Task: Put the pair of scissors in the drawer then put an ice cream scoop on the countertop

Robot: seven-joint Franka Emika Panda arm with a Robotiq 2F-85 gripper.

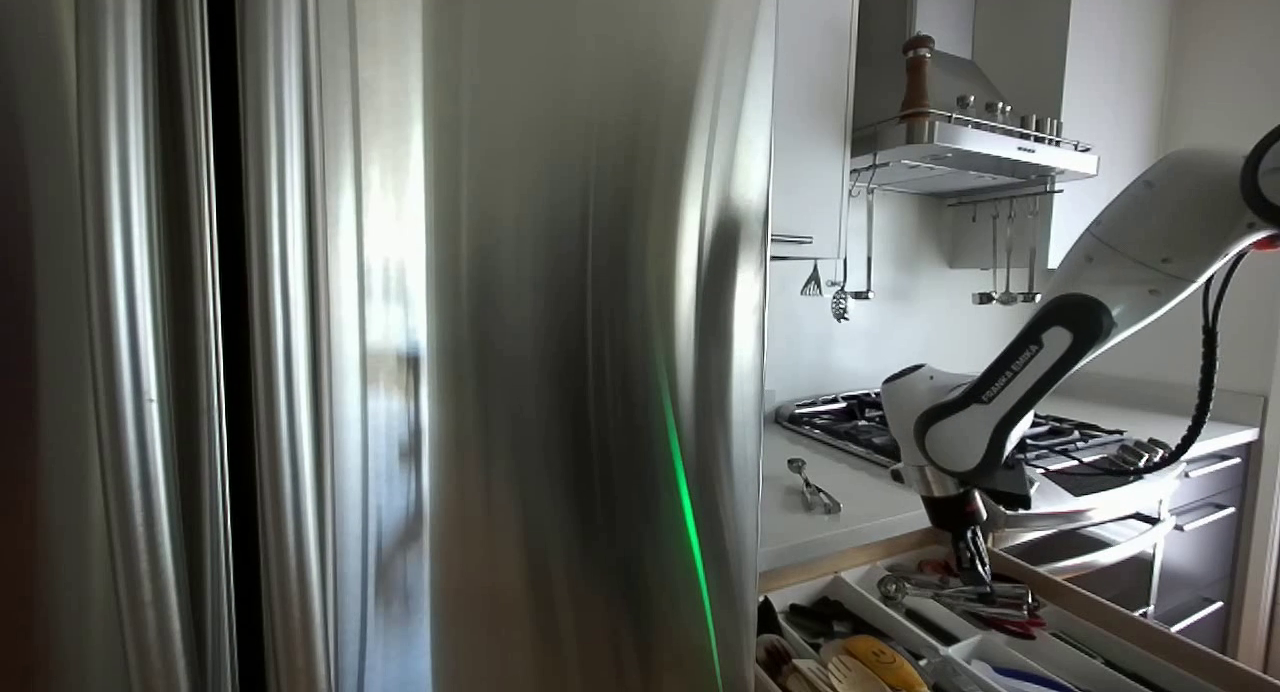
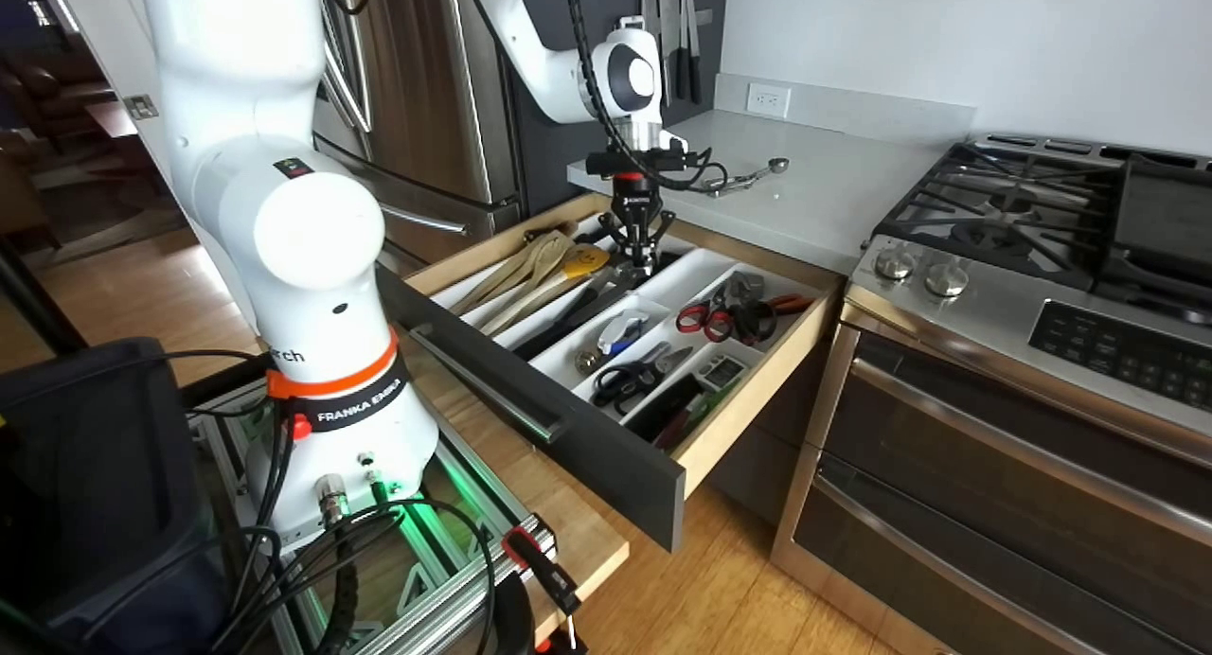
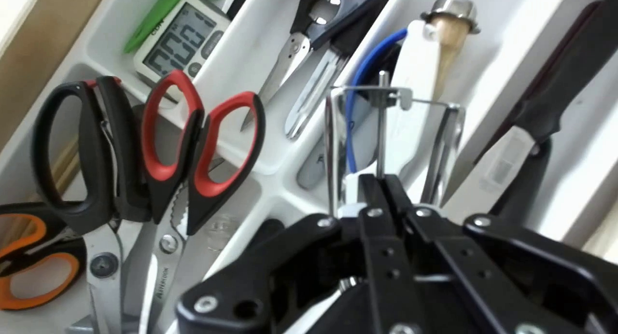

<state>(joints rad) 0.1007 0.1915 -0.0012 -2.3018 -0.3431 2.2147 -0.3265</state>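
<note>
Up close, the jaws are pinched together on the slim middle of an ice cream scoop (image 3: pixel 381 131) over the drawer (image 2: pixel 757 390), its handles (image 3: pixel 336 146) straddling them, likely for a balanced hold. Below, red-and-black scissors (image 3: pixel 169 243) lie among other pairs (image 3: pixel 104 265), apparently grouped by kind, and farther off another scoop (image 1: pixel 806 484) rests on the counter (image 2: pixel 833 172), presumably where this one is bound.
</note>
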